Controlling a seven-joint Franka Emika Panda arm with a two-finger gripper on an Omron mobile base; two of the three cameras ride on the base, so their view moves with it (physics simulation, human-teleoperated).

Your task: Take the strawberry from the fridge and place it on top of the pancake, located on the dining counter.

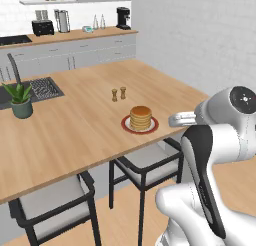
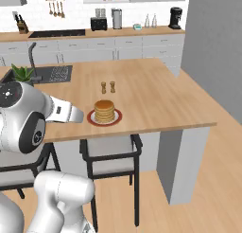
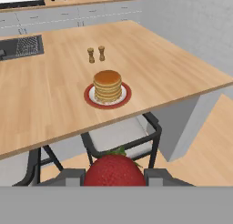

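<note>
The gripper (image 3: 114,177) holds the strawberry (image 3: 114,170) between its 2 fingertips (image 3: 73,177), jaws closed against the berry's sides, off the near edge of the dining counter (image 3: 54,104) and above a dark-framed chair (image 3: 123,139). The pancake (image 3: 107,85) sits on its red-rimmed plate (image 3: 90,99) on that counter, near the same edge. 2 small shakers (image 3: 96,54) stand just beyond the pancake, and a sink (image 1: 35,90) and potted plant (image 1: 20,100) lie well away toward the counter's far end.

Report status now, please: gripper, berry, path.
Gripper shut on red strawberry. Golden pancake stack ahead, on light wood dining counter. Black chair below path.
</note>
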